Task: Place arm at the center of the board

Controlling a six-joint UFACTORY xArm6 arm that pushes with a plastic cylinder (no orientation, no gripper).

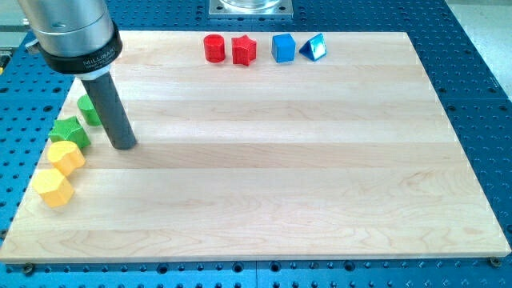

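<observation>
Camera view: my tip (125, 146) sits at nine o'clock on the board (272, 200), beside the green star (69, 130). No jaws to clench; nothing needs gripping. The rigid rod should slide easily to the centre.

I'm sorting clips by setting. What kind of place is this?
Probably a robotics lab bench: a wooden board on a blue perforated metal table, small coloured blocks like the red cylinder, and my tip near the view's left edge.

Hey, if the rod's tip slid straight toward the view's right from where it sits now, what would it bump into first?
Nothing, as far as I can tell: from my tip rightward, the light wooden board shows only bare wood up to its edge. The blocks sit left of it or along the view's top.
</observation>
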